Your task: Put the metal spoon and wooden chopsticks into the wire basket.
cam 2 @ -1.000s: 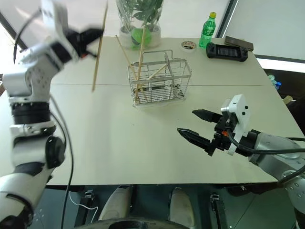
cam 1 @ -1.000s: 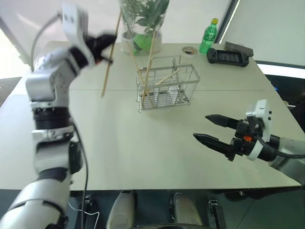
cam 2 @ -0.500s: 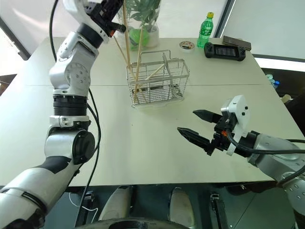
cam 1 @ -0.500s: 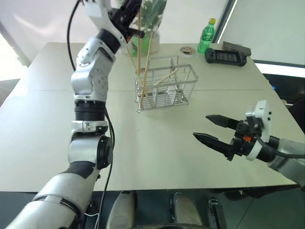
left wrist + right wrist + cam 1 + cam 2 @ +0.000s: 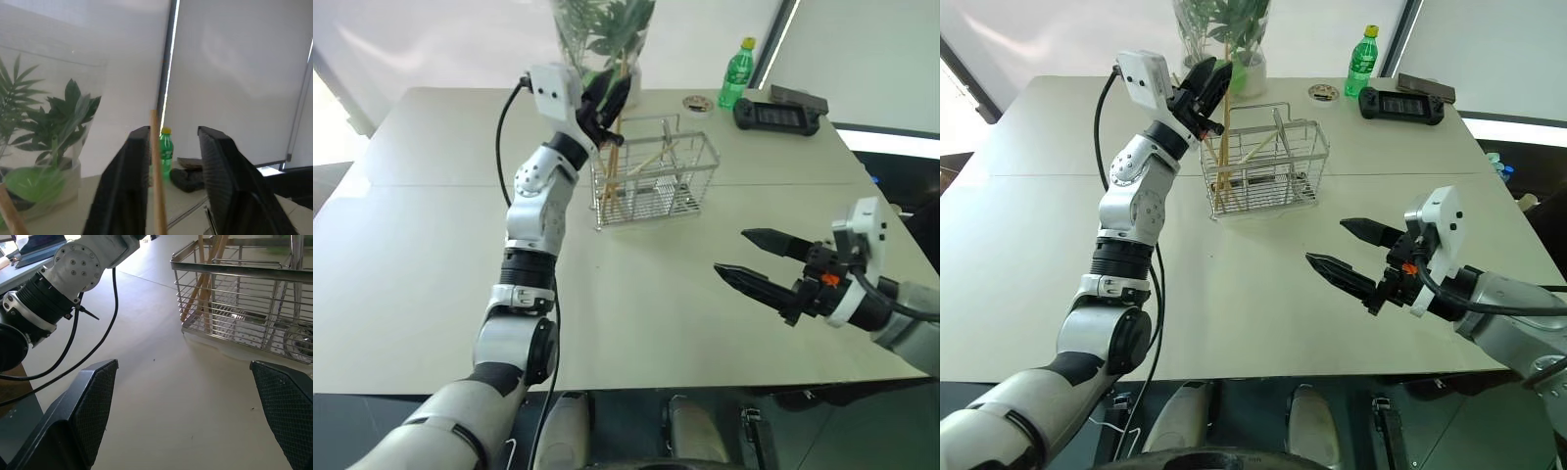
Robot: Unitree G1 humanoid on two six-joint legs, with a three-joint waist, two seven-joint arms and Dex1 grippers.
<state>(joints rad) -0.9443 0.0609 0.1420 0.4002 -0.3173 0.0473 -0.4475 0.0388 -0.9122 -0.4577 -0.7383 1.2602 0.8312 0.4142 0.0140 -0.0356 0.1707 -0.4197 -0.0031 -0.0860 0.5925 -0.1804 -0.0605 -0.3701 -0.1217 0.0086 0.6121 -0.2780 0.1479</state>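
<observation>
The wire basket (image 5: 656, 181) stands on the table's far middle. Several wooden chopsticks (image 5: 610, 157) lean upright in its left end, and another lies slanted across the inside. My left gripper (image 5: 605, 98) hovers over that end, open. In the left wrist view one chopstick (image 5: 157, 196) rises in the narrow gap between its fingers (image 5: 124, 186), close to one of them. A round shiny shape (image 5: 297, 340) on the basket floor may be the metal spoon's bowl; I cannot tell for sure. My right gripper (image 5: 731, 251) hangs open and empty, nearer than the basket and to its right.
A glass vase with a plant (image 5: 597, 49) stands just behind the basket. A green bottle (image 5: 738, 73), a small round lid (image 5: 702, 102) and a black controller (image 5: 783, 110) sit at the far right. The table's near edge (image 5: 705, 387) runs below my right gripper.
My left arm swung right from the table's left side to above the basket, carrying a chopstick. Its fingers have parted around that stick. The right gripper stayed put.
</observation>
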